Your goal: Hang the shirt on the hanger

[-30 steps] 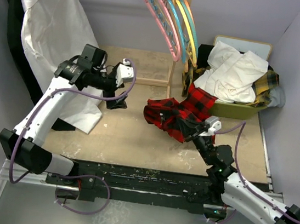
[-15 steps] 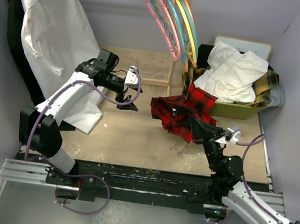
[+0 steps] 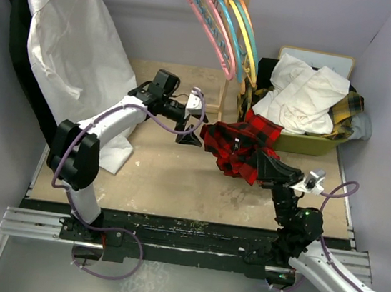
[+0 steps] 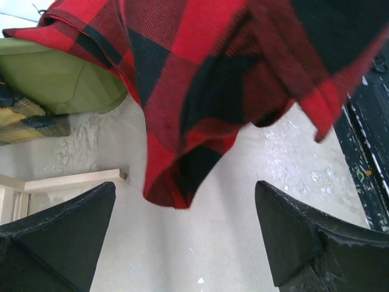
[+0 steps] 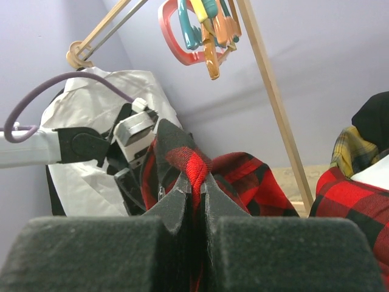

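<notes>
The red-and-black plaid shirt (image 3: 242, 146) hangs bunched above the table, one end draped over the green bin's edge. My right gripper (image 3: 264, 161) is shut on a fold of it (image 5: 194, 167) and holds it up. My left gripper (image 3: 192, 137) is open at the shirt's left edge; in the left wrist view the shirt (image 4: 200, 79) hangs just beyond the spread jaws, its lowest corner between them, not touching. The pink hanger (image 3: 211, 26) hangs on the rail at the top, frontmost of several, and also shows in the right wrist view (image 5: 176, 45).
A white shirt (image 3: 74, 51) hangs at the left over dark clothes. A green bin (image 3: 311, 141) with white and yellow-green plaid cloth stands at the back right. A wooden rack post (image 3: 223, 92) stands behind the shirt. Blue, yellow and orange hangers (image 3: 240, 22) hang beside the pink one.
My left arm has swung right from beside the white shirt to the plaid shirt's left edge. My right gripper has lifted the shirt and carried it slightly right.
</notes>
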